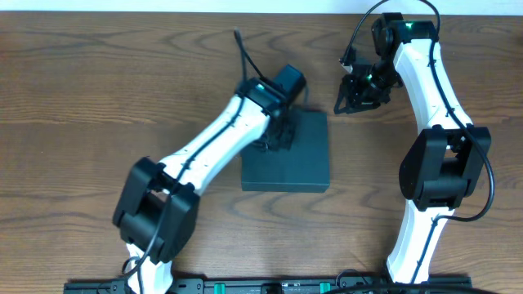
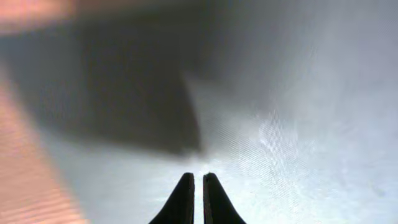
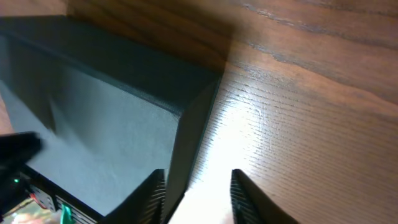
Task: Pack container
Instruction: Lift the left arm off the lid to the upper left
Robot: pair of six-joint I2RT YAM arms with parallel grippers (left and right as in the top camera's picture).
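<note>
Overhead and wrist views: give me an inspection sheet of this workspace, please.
Surface: wooden table, bare grain.
Job's things: dark container, lid closed, flat on the table.
Clutter: nothing seen.
End effectors: left end effector shut, tips over the container's lid, contact unclear; right end effector open, empty, beside the container's far right corner.
Cables: black cable trails from the left wrist; others run along the right arm.
Surroundings: black rail along the near edge; pale strip past the far edge.
</note>
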